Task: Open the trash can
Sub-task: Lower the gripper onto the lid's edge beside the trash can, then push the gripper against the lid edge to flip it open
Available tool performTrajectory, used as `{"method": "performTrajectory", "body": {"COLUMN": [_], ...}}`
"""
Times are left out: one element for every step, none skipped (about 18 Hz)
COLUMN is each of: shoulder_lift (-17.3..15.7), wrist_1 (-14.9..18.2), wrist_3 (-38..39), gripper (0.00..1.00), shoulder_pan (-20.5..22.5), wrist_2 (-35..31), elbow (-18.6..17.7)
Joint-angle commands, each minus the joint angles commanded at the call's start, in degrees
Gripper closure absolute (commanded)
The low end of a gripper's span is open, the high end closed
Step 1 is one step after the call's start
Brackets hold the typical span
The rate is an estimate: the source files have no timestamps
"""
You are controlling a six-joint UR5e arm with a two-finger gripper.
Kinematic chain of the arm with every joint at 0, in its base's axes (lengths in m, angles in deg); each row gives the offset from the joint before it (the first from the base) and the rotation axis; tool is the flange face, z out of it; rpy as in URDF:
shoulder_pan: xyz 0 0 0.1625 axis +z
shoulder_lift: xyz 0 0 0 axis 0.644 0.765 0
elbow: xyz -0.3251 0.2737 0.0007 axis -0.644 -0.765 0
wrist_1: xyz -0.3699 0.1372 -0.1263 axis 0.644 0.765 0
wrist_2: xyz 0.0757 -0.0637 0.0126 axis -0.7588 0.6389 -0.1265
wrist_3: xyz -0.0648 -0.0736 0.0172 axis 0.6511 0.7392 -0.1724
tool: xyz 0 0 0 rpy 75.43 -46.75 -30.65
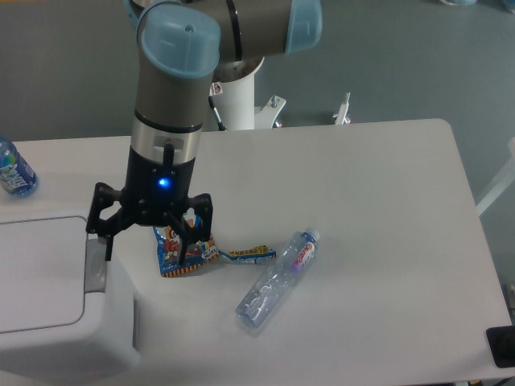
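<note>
Trash can (56,322): boxy white plastic, smooth, rounded corners, at the near left corner of the white table (378,209); its left and near sides are cut off by the frame edge. Flat rectangular lid (36,273) lies closed, seam visible round it. Small grey push tab (96,269) is a narrow strip on the can's right edge, long axis running near-to-far; the tab side faces right toward the table centre. Gripper (149,233): black, two fingers spread wide, holding nothing; left finger hangs at the top of the tab, contact cannot be judged from this angle. A blue light glows on the wrist. Right finger overlaps a crumpled, glossy snack wrapper (181,251), partly hidden behind it. A clear, crushed plastic bottle (278,277) lies on its side just right of the wrapper, cap pointing far-right. A second bottle with blue label (14,170) stands at the far left edge, partly cut off.
</note>
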Motion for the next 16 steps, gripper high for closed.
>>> {"method": "performTrajectory", "body": {"shoulder_lift": [0.17,0.18,0.26,0.35,0.44,0.53,0.53,0.62,0.62,0.70,0.70,0.70,0.70,0.97,1.14,1.32], "wrist_1": [0.00,0.00,0.00,0.00,0.00,0.00,0.00,0.00,0.00,0.00,0.00,0.00,0.00,0.00,-0.09,0.00], "wrist_3": [0.00,0.00,0.00,0.00,0.00,0.00,0.00,0.00,0.00,0.00,0.00,-0.09,-0.09,-0.09,-0.17,-0.18], "gripper": [0.00,0.00,0.00,0.00,0.00,0.00,0.00,0.00,0.00,0.00,0.00,0.00,0.00,0.00,0.00,0.00], "shoulder_pan": [-0.17,-0.18,-0.18,-0.26,-0.35,-0.35,-0.35,-0.35,-0.44,-0.35,-0.44,-0.53,-0.53,-0.61,-0.62,-0.62], "wrist_2": [0.00,0.00,0.00,0.00,0.00,-0.09,-0.09,-0.09,-0.09,-0.09,-0.09,-0.09,-0.17,-0.18,-0.18,-0.18], "elbow": [0.00,0.00,-0.09,-0.09,-0.09,-0.09,-0.09,-0.09,-0.17,-0.18,-0.18,-0.18,-0.18,-0.18,-0.18,-0.09]}}
